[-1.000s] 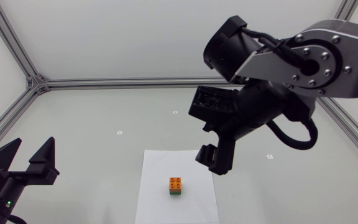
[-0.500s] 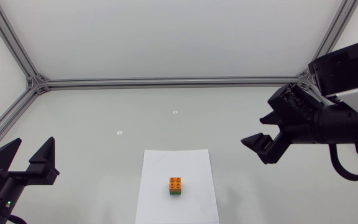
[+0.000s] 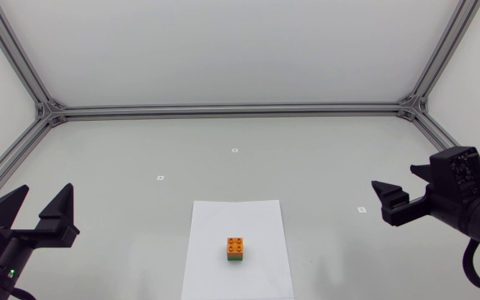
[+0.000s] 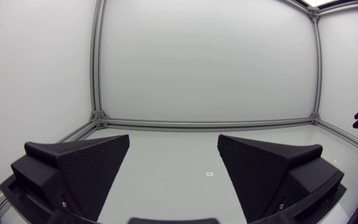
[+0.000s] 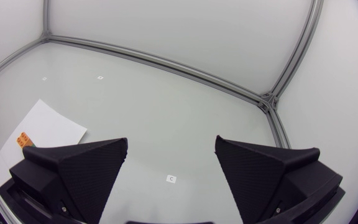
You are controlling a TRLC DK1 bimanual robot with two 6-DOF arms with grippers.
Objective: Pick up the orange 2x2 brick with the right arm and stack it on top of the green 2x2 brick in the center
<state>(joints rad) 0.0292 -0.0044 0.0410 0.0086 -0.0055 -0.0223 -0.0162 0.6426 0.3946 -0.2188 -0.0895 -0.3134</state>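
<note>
In the lower left corner of the head view, the left pincer [image 3: 45, 193] sits at the table's [image 3: 140, 150] near edge. Its two wedge fingers are spread wide and hold nothing. Low in the middle of the frame, the orange brick [image 3: 236, 245] sits squarely on top of the green brick [image 3: 236, 258], whose green shows only as a thin band beneath it. The pair stands on a white sheet of paper [image 3: 215, 218] and is touched by neither arm.

At the right edge, a little farther up the frame, the right pincer [image 3: 394, 179] hangs well apart from the bricks. It is also gaping and empty, with its fingers pointing toward the middle of the table. Its wrist view shows only bare table between the fingers, with the stack and paper off beside the finger on the stack's side.

Three small white markers [image 3: 234, 151] dot the table beyond the paper. A grey metal rail [image 3: 223, 109] crosses the upper part of the frame along the far edge.
</note>
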